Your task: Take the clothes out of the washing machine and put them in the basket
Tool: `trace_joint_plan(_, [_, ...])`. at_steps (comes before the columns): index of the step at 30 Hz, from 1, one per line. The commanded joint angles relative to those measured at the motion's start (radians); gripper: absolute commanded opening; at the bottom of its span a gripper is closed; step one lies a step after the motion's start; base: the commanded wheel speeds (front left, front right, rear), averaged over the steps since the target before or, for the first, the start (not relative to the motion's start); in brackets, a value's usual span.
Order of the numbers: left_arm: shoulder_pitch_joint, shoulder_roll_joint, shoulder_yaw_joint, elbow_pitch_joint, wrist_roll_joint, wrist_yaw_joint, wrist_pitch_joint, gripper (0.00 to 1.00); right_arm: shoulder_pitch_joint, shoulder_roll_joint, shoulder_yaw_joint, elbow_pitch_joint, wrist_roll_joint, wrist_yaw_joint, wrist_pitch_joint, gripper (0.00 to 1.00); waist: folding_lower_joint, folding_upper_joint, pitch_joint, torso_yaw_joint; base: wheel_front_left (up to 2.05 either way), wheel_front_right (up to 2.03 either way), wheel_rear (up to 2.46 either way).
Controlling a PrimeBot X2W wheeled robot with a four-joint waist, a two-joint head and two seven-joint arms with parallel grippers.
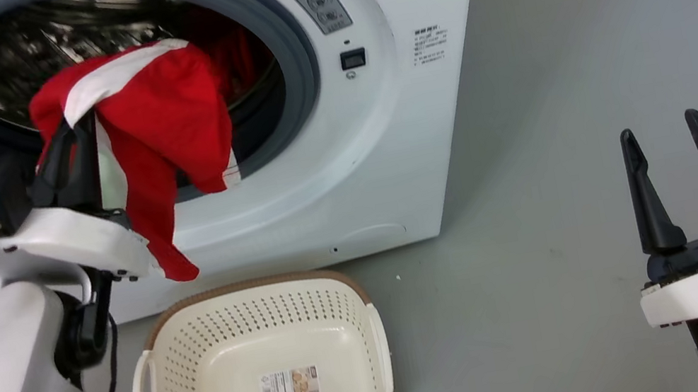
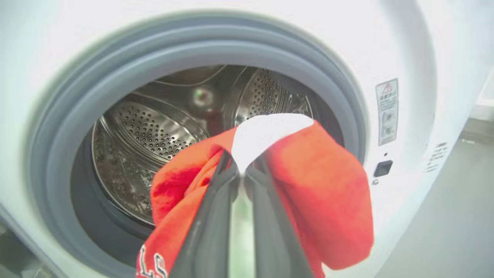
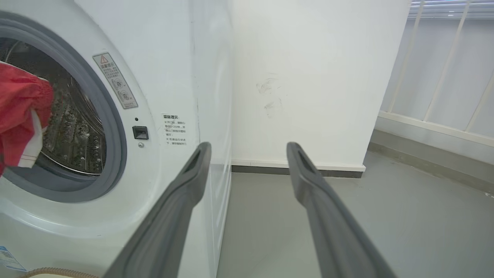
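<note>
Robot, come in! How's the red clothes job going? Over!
Left gripper shut on soft red-and-white fabric clothes, out at porthole of white washing machine. Right gripper open, empty. Cream perforated plastic basket below, empty. Path clear.

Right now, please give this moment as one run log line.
left gripper: shut on clothes | clothes: at washing machine porthole | basket: without clothes | right gripper: open, holding nothing

A smooth grey floor [image 1: 580, 40] meets a white wall [image 3: 328, 58] with a dark skirting strip [image 3: 270, 170] and faint smudges [image 3: 268, 96]. Beside the wall stands a pale panel [image 3: 440, 73] crossed by thin white bars.
</note>
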State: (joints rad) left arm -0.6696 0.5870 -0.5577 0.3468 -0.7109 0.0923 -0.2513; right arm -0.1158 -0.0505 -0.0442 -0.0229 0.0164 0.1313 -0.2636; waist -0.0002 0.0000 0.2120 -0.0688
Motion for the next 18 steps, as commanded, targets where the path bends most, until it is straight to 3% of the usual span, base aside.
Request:
trace_joint_plan(1, [0.050, 0.007, 0.020, -0.056, -0.010, 0.029, -0.007, 0.00, 0.024, 0.001, -0.005, 0.006, -0.006, -0.001, -0.002, 1.00, 0.0002, 0.0000, -0.048, 0.019, 0.00, 0.00, 0.00])
trace_joint_plan(11, [0.261, 0.061, 0.038, -0.355, -0.032, 0.156, 0.027, 0.00, 0.057, 0.001, -0.008, 0.014, -0.013, -0.001, -0.002, 1.00, 0.0002, 0.0000, -0.114, 0.039, 0.00, 0.00, 0.00])
trace_joint_plan(18, [0.405, 0.040, -0.003, -0.379, -0.079, 0.171, 0.042, 0.00, 0.055, 0.001, -0.016, 0.004, -0.013, -0.001, -0.002, 1.00, 0.0002, 0.0000, -0.076, 0.042, 0.00, 0.00, 0.00])
